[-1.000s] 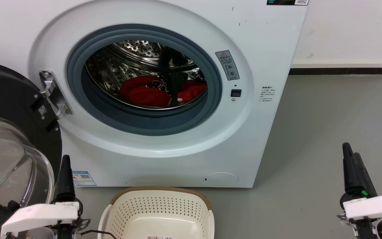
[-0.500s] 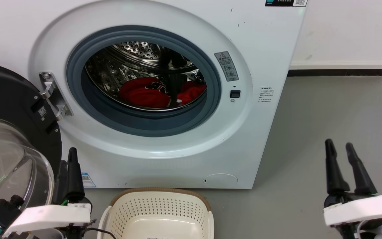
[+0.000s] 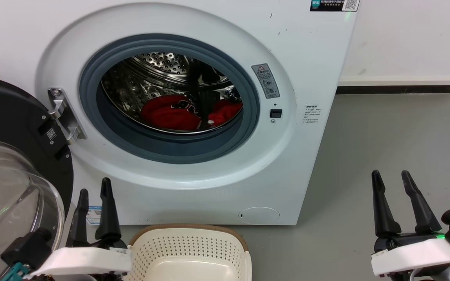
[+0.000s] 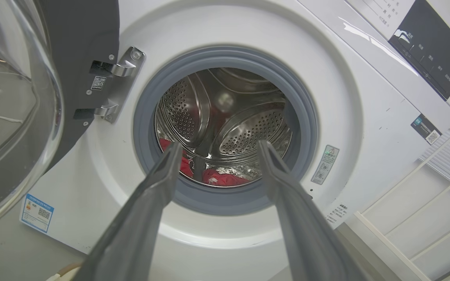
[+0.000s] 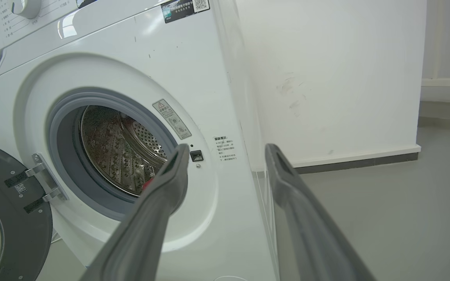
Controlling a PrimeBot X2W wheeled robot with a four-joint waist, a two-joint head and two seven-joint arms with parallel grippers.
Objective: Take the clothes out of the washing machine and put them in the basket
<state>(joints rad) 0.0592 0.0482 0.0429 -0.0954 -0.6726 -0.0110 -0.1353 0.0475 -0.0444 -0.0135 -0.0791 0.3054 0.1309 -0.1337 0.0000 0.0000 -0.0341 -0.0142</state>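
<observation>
Washing machine [image 3: 311,66]: door [image 3: 10,125] swung open at its left. Basket [image 3: 188,246]: on the floor [image 3: 385,128], just before the machine. Clothes [image 3: 166,115]: red, low in the drum [image 3: 162,62]. Left gripper [image 3: 94,186], right gripper [image 3: 390,173]: fingers spread, holding nothing, flanking the basket.

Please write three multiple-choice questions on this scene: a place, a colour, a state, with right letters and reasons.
1. Where are the clothes? A: in the basket. B: in the drum of the washing machine. C: in the left claw.
2. What colour is the basket's rim? A: brown. B: blue. C: green.
3. The left claw and right claw are? A: shut. B: open, empty. C: holding cloth.
1 B, red cloth lies in the drum; 2 A, its rim looks brown; 3 B, both stand spread around nothing.
</observation>
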